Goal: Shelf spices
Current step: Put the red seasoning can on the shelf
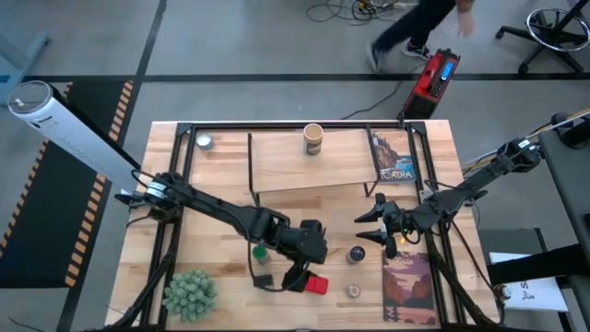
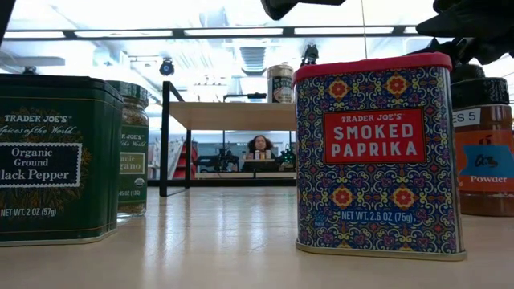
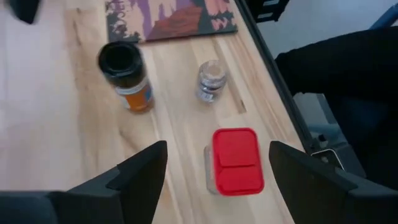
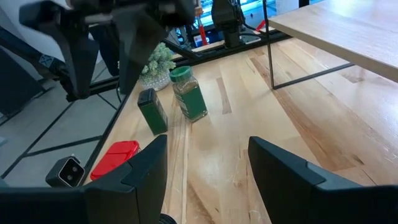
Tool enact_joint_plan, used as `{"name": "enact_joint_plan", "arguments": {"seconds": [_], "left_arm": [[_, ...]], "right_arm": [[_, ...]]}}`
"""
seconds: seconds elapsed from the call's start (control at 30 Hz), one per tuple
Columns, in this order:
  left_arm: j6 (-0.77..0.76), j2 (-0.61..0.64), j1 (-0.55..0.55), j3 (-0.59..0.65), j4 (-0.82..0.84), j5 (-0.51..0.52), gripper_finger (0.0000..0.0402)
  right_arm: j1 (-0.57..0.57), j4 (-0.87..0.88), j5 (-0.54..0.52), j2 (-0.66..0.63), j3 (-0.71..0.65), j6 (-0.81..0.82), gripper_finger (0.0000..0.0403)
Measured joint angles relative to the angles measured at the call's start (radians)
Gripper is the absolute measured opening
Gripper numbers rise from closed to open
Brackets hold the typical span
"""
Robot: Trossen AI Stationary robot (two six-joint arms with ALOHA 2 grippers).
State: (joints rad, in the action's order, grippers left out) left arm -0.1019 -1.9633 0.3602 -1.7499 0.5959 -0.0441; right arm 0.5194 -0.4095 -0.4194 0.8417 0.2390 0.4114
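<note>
My left gripper (image 1: pixel 300 275) (image 3: pixel 217 149) hangs open over the red square tin (image 1: pixel 316 284) (image 3: pixel 235 160), with a finger on either side and clear of it. The tin stands upright on the table (image 2: pixel 377 152). Near it stand the green-lidded jar (image 1: pixel 262 252) (image 4: pixel 189 93), the dark square tin (image 4: pixel 153 111) (image 2: pixel 56 156), the dark-lidded brown jar (image 1: pixel 357 254) (image 3: pixel 127 78) and the small pale jar (image 1: pixel 352 290) (image 3: pixel 211 79). The tan cylinder (image 1: pixel 313 138) stands on the shelf (image 1: pixel 295 166). My right gripper (image 1: pixel 367 228) (image 4: pixel 208 146) is open above the table, right of the brown jar.
One flat book (image 1: pixel 408 286) lies at the near right and another (image 1: pixel 394 157) on the table just right of the shelf. The fuzzy plant ball (image 1: pixel 189 293) sits at the near left. A small grey lid (image 1: pixel 205 141) lies far left on the table, left of the shelf. A person walks beyond the table.
</note>
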Motion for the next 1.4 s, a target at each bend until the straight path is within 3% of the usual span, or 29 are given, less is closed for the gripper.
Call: {"name": "enact_joint_plan", "arguments": {"seconds": [0.4,1.17,1.3,1.4], "left_arm": [[0.044,-0.016,0.058,0.012,-0.09,0.044,0.0277],[0.021,-0.157,0.119,0.011,-0.072,0.194,0.0277],[0.016,-0.165,0.118,0.011,-0.053,0.196,0.0282],[0.013,-0.165,0.119,0.011,-0.061,0.211,0.0283]], "right_arm": [[0.0,0.0,0.0,0.0,0.0,-0.001,0.0199],[0.0,0.003,-0.001,0.0,0.001,-0.003,0.0199],[0.001,0.08,0.064,-0.017,0.103,-0.041,0.0199],[0.011,0.349,0.075,-0.008,0.28,-0.074,0.0199]]}}
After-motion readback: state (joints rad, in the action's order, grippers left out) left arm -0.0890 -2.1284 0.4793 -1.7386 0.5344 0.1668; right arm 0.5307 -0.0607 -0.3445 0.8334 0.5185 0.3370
